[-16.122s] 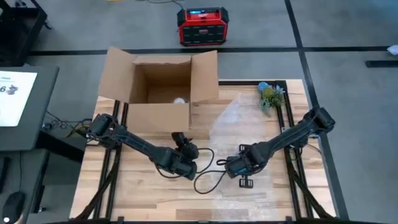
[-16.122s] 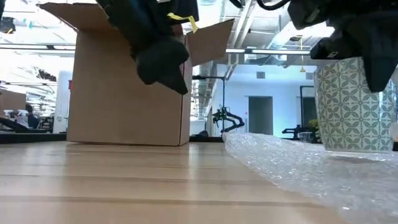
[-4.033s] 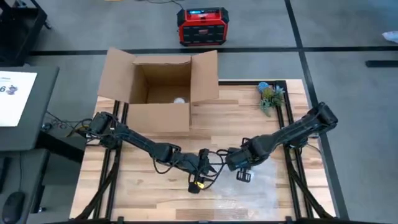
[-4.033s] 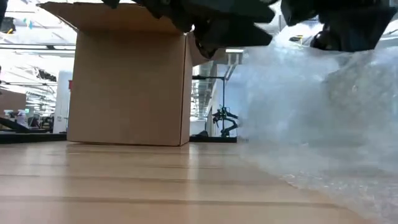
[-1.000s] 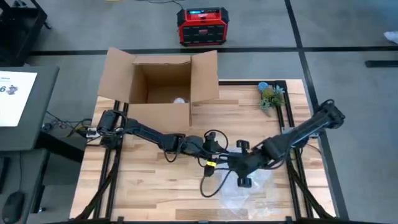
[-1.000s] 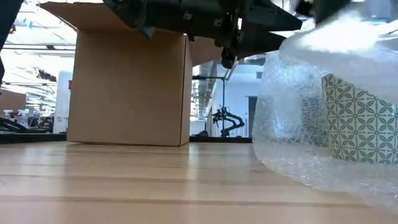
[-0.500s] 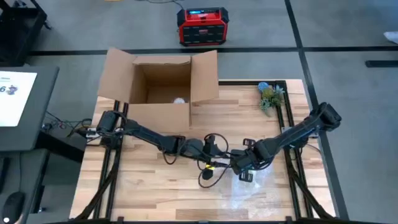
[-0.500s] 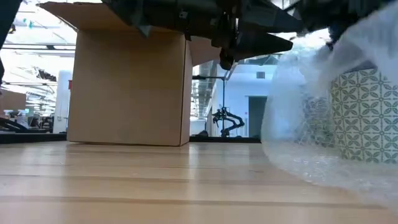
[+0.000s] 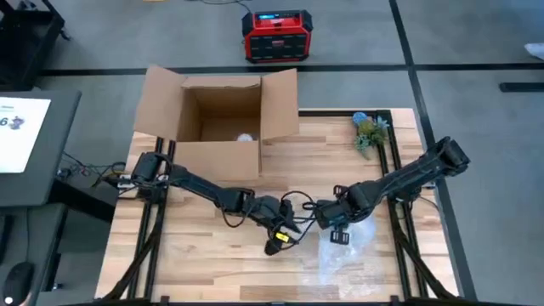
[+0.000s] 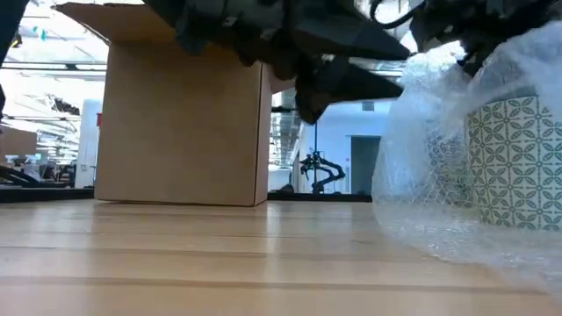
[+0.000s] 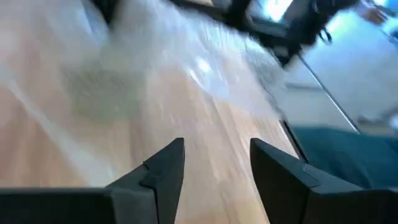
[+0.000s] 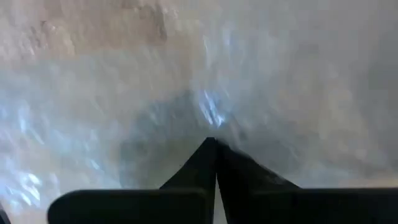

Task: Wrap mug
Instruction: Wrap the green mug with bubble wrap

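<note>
A sheet of clear bubble wrap [image 9: 353, 251] lies bunched at the table's near right and drapes over the mug [image 10: 514, 162], a white mug with a green leaf pattern that stands on the table and shows through the wrap only in the low view. My right gripper [image 9: 338, 235] is above the wrap's left part, shut on it. My left gripper [image 9: 275, 243] hangs just left of the wrap, over bare wood, open with nothing between its fingers [image 11: 216, 168]. My right gripper pinches a raised bunch of the bubble wrap [image 12: 208, 124] between its two shut fingers, coming from above and slanting down. One layer or several, I cannot tell. The wrap hangs from there over the mug, and its lower edge [image 10: 439, 246] lies on the table.
An open cardboard box [image 9: 221, 119] stands at the far left of the table. A small green plant [image 9: 370, 132] sits at the far right corner. Bare wood stretches along the near left. A red device [image 9: 274, 36] stands on the floor beyond.
My left gripper has drawn away from the wrap, toward the table's near edge and a little left, dropping lower. My right gripper has lifted the pinched wrap slightly, so the wrap's left side stands higher and more of the mug shows through it.
</note>
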Robot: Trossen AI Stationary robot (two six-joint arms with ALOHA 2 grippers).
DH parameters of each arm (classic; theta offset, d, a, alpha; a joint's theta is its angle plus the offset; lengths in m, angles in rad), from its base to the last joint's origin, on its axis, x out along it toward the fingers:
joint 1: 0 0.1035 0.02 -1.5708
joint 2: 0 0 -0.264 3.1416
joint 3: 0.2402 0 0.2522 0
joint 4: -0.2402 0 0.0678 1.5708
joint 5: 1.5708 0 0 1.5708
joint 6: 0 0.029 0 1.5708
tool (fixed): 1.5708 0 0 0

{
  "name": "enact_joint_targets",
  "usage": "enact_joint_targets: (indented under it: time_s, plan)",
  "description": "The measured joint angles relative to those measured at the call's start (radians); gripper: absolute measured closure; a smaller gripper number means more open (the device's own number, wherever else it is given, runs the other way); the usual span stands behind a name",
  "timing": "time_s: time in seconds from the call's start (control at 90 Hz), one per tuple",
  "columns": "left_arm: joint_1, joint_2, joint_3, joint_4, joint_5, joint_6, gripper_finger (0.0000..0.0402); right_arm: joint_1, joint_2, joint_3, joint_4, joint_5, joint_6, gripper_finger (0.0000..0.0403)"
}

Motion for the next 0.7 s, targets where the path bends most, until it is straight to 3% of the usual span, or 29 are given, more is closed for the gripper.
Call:
enact_joint_targets:
  time_s: [0.189, 0.311, 0.544, 0.7]
  plan:
    - [0.011, 0.0, 0.0, 0.04, 0.036, 0.036, 0.024, 0.001, -0.027, 0.001, 0.007, 0.001, 0.005, 0.0403]
    - [0.036, 0.0, 0.0, 0.09, 0.112, 0.027, 0.0245, -0.01, -0.028, -0.014, 0.028, 0.003, 0.001, 0.0403]
    - [0.046, 0.0, 0.0, 0.078, 0.127, 0.026, 0.0287, -0.044, -0.028, -0.138, 0.212, 0.002, 0.0, 0.0403]
    - [0.046, 0.0, 0.0, 0.091, 0.125, 0.027, 0.0312, -0.046, -0.028, -0.163, 0.223, 0.0, 0.0, 0.0403]
